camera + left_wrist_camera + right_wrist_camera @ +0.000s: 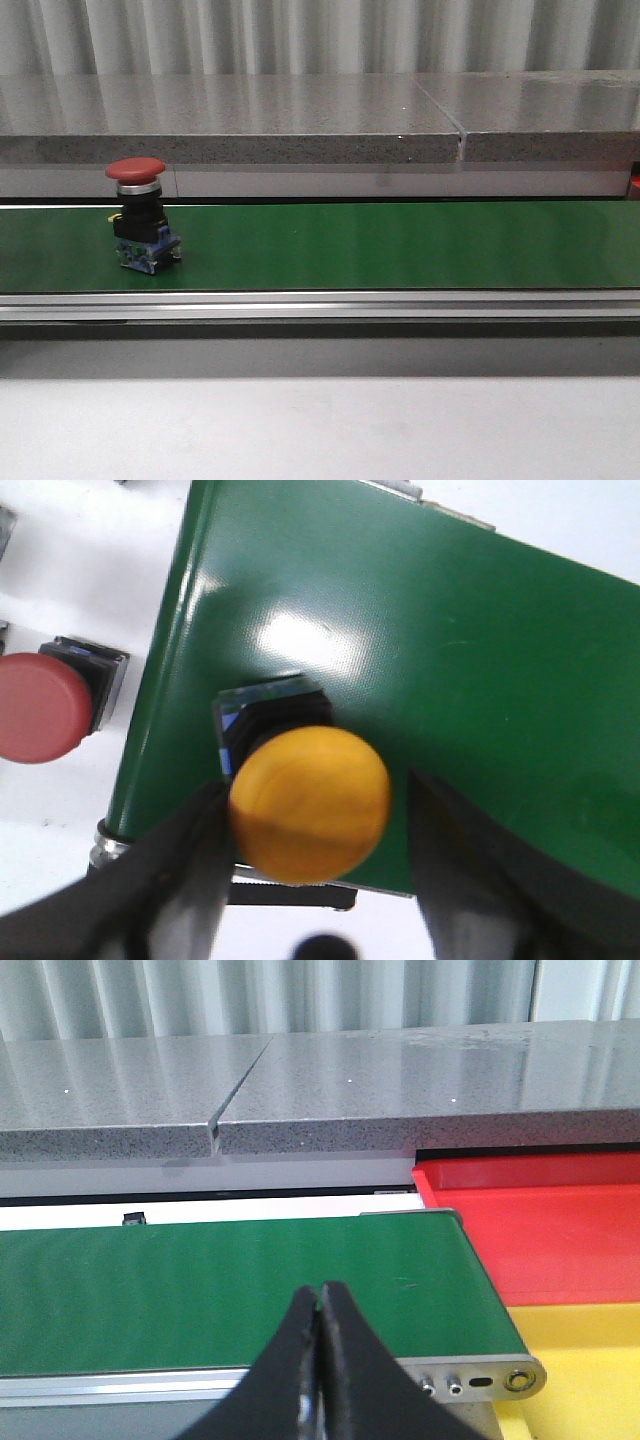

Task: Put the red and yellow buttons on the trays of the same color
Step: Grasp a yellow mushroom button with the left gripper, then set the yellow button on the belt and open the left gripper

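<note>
Red and yellow buttons on green belt (400, 245)

We see our left gripper (310, 880) only as two broad black fingers (180, 880) with a smooth, faintly glossy surface, thick toward the wrist and narrowing toward their tips, and a small rounded black part (322, 948) shows between their bases. Our right gripper (320, 1360) has the same black fingers (352, 1365), curved on their outer sides and tapering to thin points, with a pale, slightly worn edge along the inner seam. No cables, screws or markings show on either, and the front view shows no part of us.
</note>
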You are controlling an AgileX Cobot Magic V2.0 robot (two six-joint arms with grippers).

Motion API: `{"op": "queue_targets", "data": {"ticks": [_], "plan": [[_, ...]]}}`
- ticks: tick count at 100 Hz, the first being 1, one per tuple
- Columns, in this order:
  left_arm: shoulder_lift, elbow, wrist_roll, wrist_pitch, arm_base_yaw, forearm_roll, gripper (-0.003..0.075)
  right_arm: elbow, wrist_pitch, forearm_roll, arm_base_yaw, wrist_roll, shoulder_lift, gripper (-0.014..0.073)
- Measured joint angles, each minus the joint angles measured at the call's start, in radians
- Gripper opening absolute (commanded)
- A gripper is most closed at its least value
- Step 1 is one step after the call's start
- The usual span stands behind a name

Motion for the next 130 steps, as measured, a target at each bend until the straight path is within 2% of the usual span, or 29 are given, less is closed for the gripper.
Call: {"op": "queue_targets", "data": {"ticks": [28, 35, 42, 57, 81, 108, 130], "plan": [[-0.054, 0.0, 0.038, -0.052, -0.017, 0.002, 0.047, 0.0, 0.0, 0.0, 0.0, 0.0, 0.0, -0.0071], [-0.09, 0.0, 0.069, -0.07, -0.037, 0.002, 0.0435, 0.0, 0.0, 0.0, 0.0, 0.0, 0.0, -0.0071], [-0.129, 0.0, 0.111, -0.086, -0.062, 0.002, 0.0337, 0.0, 0.0, 0.0, 0.0, 0.0, 0.0, -0.0071], [-0.211, 0.0, 0.183, -0.107, -0.118, 0.002, -0.0018, 0.0, 0.0, 0.0, 0.0, 0.0, 0.0, -0.0071], [-0.351, 0.056, 0.278, -0.208, -0.196, 0.002, -0.002, 0.0, 0.0, 0.0, 0.0, 0.0, 0.0, -0.0071], [-0.529, 0.294, 0.29, -0.404, -0.301, 0.042, -0.002, 0.0, 0.0, 0.0, 0.0, 0.0, 0.0, -0.0071], [-0.688, 0.462, 0.292, -0.472, -0.353, 0.031, -0.002, 0.0, 0.0, 0.0, 0.0, 0.0, 0.0, -0.0071]]}}
